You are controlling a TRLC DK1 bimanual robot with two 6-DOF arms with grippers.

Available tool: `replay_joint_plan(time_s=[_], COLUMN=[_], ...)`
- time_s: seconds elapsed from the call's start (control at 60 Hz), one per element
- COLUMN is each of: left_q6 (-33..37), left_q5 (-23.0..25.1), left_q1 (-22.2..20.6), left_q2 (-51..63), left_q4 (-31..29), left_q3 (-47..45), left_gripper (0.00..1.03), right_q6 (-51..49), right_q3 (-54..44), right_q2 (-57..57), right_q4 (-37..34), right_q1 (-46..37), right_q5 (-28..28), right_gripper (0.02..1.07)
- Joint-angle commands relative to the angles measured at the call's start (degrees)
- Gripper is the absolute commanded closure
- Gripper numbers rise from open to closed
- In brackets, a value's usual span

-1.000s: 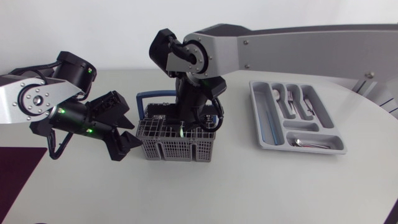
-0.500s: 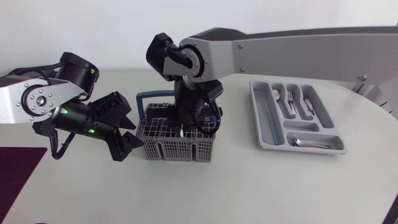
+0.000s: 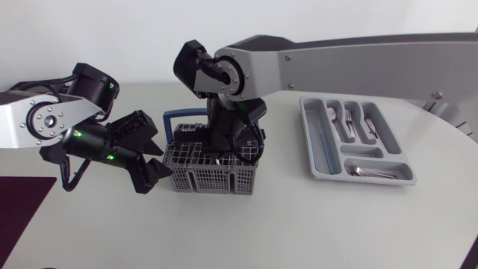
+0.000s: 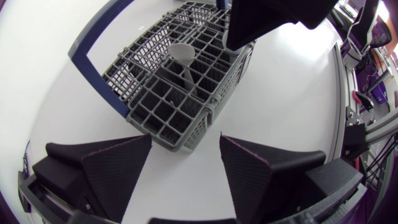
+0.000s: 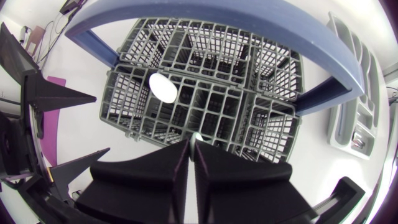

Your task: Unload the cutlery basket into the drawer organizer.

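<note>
Right arm has slid a touch left since a second ago, down in the grey plastic lattice cutlery basket with the blue hoop handle (image 3: 213, 178) sitting mid-table. The right gripper (image 5: 191, 143) is squeezed onto a slim pale piece of cutlery poking up from a middle cell. One cell over, a pale spoon (image 5: 163, 88) stands bowl up. On the other side, the left gripper (image 4: 186, 137) has its fingers spread wide, right up at the basket's end corner. Well off to the right sits the grey plastic drawer organizer (image 3: 308, 133), with some silver cutlery (image 3: 349, 121) in it.
</note>
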Motion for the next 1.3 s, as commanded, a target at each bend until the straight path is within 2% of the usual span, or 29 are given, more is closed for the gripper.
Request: replay_joint_plan(time_s=[0.0, 0.25, 0.417, 0.617, 0.983, 1.283], left_q6=[0.62, 0.62, 0.62, 0.53, 0.45, 0.36], left_q5=[0.46, 0.37, 0.37, 0.37, 0.37, 0.28], left_q1=[-0.37, -0.29, -0.20, -0.37, -0.72, -0.90], left_q2=[1.28, 1.28, 1.10, 0.22, -0.83, -1.45], left_q4=[0.48, 0.48, 0.48, 0.48, 0.39, 0.13], left_q3=[0.57, 0.39, 0.30, 0.13, -0.14, -0.05], left_gripper=[0.10, 0.10, 0.10, 0.10, 0.10, 0.10], right_q6=[-0.72, -1.60, -2.30, -2.91, -3.18, -4.85], right_q3=[-1.17, 1.03, 2.34, 4.37, 6.12, 7.00], right_q2=[-2.10, -4.30, -6.94, -9.66, -13.18, -18.45], right_q4=[0.36, -1.58, -2.37, -4.13, -5.88, -10.01], right_q1=[0.51, 0.16, -0.19, -0.72, -2.04, -6.17], right_q5=[0.49, -0.04, -4.26, -6.28, -6.19, -6.19], right_gripper=[1.01, 1.01, 1.01, 1.01, 1.01, 1.01])
